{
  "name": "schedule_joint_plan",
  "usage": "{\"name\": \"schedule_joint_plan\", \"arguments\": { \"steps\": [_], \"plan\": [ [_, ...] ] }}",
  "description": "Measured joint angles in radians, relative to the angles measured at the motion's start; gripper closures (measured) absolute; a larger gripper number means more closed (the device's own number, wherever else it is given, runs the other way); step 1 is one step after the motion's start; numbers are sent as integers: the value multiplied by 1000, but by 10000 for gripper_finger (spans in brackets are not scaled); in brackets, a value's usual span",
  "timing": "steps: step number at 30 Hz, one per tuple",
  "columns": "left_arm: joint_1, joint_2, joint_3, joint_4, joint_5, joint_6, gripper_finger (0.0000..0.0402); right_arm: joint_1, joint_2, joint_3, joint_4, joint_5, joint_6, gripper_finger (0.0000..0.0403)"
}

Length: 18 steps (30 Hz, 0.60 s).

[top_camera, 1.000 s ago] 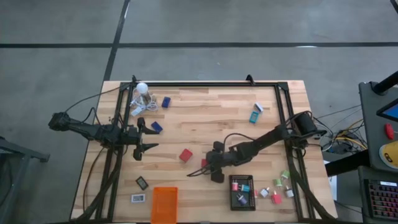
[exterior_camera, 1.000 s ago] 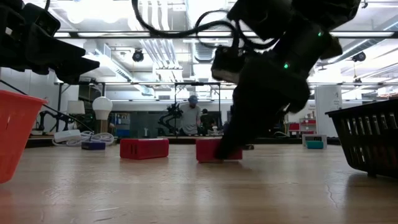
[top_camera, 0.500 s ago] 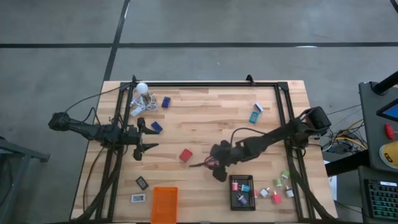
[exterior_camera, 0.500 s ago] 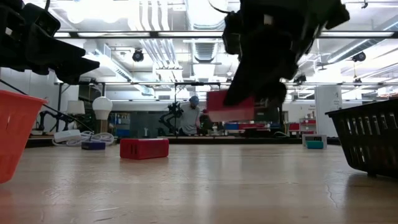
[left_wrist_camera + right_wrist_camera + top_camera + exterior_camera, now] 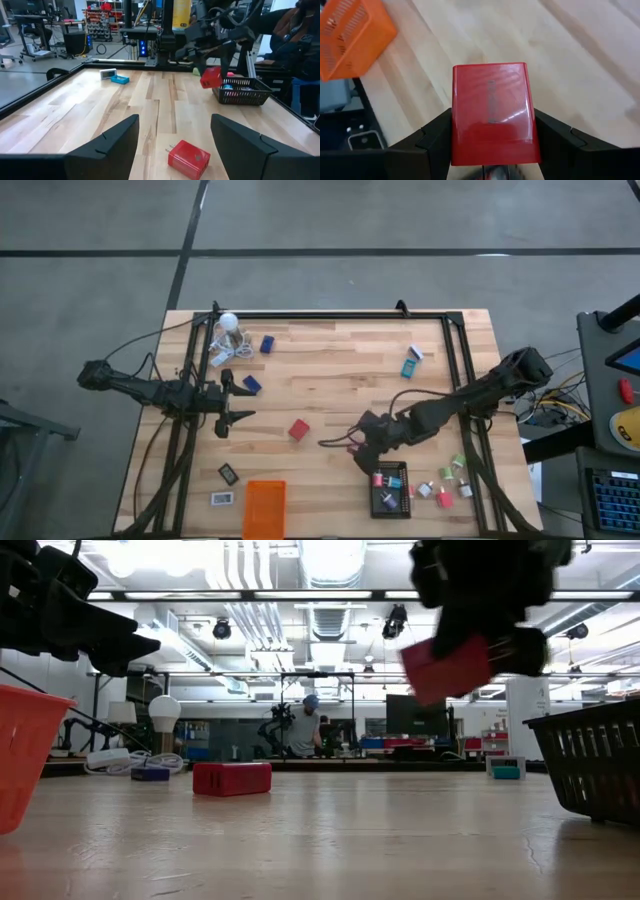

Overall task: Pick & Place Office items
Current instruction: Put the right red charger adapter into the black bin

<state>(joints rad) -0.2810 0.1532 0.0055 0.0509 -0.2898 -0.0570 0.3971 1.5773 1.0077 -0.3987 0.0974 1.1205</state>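
Red cube (image 5: 492, 112) clamped in my right gripper (image 5: 362, 448), lifted clear of the table (image 5: 340, 370).
Held beside the black tray (image 5: 388, 498); my left gripper (image 5: 238, 402) waits, fingers apart, near a second red cube (image 5: 298, 429).

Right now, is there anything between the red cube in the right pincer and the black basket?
Nothing visible. The right pincer holds the red cube lifted clear of the table, close beside the black basket. Only bare wood lies between them. The left pincer waits far away.
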Motion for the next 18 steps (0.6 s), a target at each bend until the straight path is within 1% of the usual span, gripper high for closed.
{"name": "schedule_joint_plan", "arguments": {
  "steps": [3,7,11,15,18],
  "plan": [
    [0,2,0,0,0,0,149,46,-6,0,-10,17,81,185],
    [0,9,0,0,0,0,149,116,-6,1,-11,90,187,185],
    [0,11,0,0,0,0,149,186,-6,32,-31,161,265,186],
    [0,13,0,0,0,0,149,247,0,101,-147,217,362,186],
    [0,13,0,0,0,0,149,275,23,171,-269,218,439,186]
  ]
}}
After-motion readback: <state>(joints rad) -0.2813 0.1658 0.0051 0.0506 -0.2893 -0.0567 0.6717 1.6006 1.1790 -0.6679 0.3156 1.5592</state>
